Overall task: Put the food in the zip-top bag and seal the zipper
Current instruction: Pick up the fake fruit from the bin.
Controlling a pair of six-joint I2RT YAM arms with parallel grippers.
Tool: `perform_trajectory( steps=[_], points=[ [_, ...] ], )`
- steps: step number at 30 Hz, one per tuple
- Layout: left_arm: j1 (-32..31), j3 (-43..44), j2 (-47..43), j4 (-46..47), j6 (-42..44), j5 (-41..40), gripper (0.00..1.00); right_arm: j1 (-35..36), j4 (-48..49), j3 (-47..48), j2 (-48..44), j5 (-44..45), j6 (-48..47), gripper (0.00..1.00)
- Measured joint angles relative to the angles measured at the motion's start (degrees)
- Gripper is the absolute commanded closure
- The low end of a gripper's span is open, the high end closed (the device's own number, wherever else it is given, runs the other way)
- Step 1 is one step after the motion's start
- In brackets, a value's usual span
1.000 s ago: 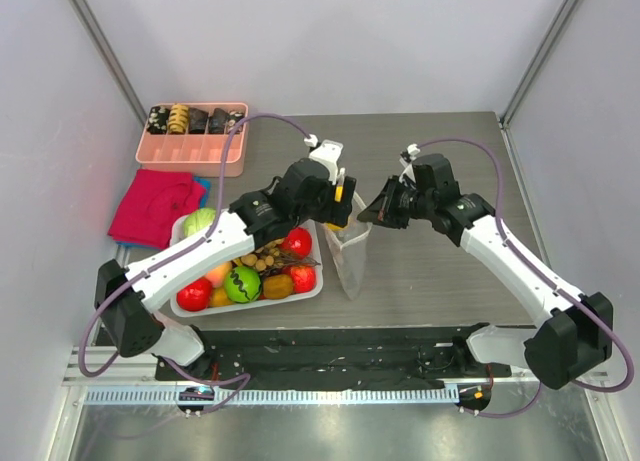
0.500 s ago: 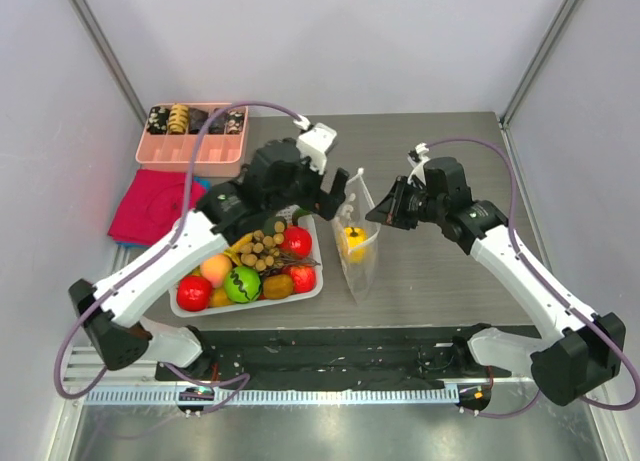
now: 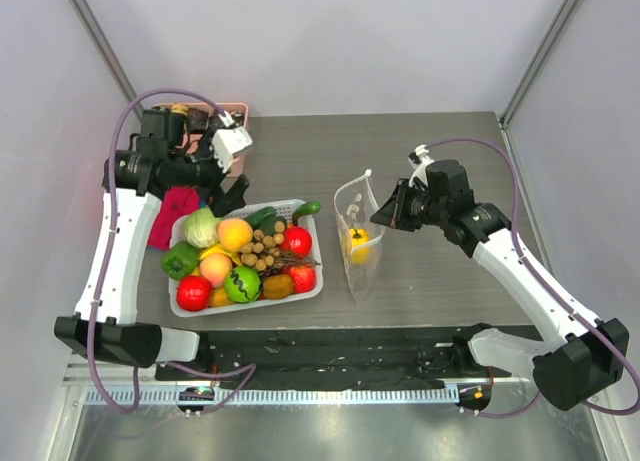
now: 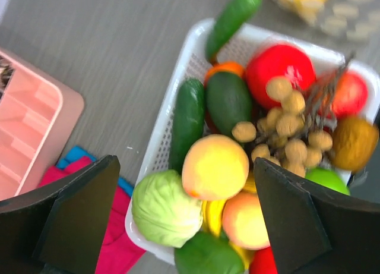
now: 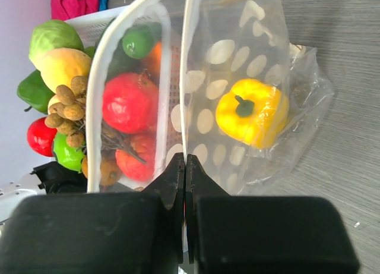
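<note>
Right wrist: right tool pinches the zip-top bag rim, yellow pepper inside

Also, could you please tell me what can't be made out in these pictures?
- Pink tray: cut by left wrist view's edge; behind the left arm from above.
- Zip-top bag: blurred, cropped at left wrist view's top.
- White basket: lower food buried under top pieces.

Left gripper gapes over a white slotted plastic basket holding pale green toy cabbage and yellow-orange peach; top right, perhaps a dotted clear bag.
</note>
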Motion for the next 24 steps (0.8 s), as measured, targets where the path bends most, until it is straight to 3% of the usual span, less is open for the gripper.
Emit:
perform_trajectory(
  steps=[10, 24],
  points=[
    [2.01, -9.07, 0.7, -9.62, 25.92, 2.82, 0.0, 0.0, -0.9, -0.61, 0.15, 0.39, -1.2, 0.99],
    [2.36, -8.61, 11.78, -11.02, 52.48, 3.98, 0.0, 0.0, -1.75, -0.59, 1.9, -0.13, -2.38, 0.99]
  ],
)
